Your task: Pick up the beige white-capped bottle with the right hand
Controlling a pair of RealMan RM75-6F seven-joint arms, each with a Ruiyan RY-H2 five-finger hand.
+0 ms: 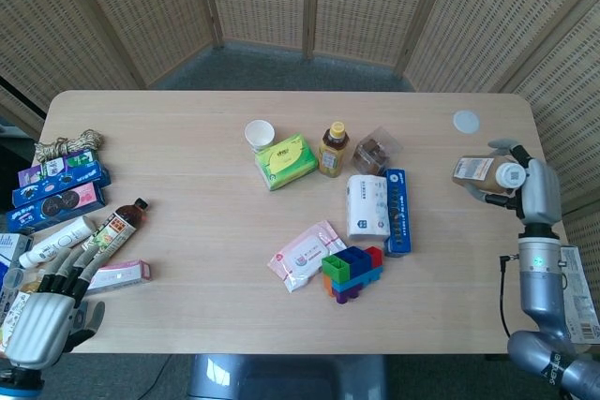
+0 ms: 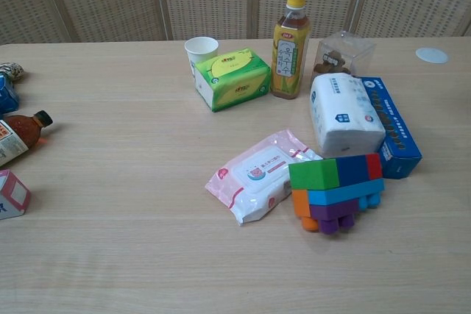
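Observation:
In the head view my right hand [image 1: 527,186] grips the beige white-capped bottle [image 1: 483,173] at the table's far right. The bottle lies roughly sideways in the hand, cap toward the right, lifted off the tabletop. The chest view shows neither the bottle nor the right hand. My left hand [image 1: 49,310] hangs at the lower left corner of the head view, holding nothing, fingers spread, over the table's front left corner.
On the table [image 1: 187,231]: a paper cup [image 2: 201,49], green tissue box [image 2: 232,77], yellow tea bottle [image 2: 289,34], clear container [image 2: 342,51], white tissue pack [image 2: 344,114], blue box [image 2: 394,126], wet wipes [image 2: 261,174], colour blocks [image 2: 337,190], a white lid [image 1: 466,121]. Snack boxes and a brown bottle [image 1: 120,222] crowd the left.

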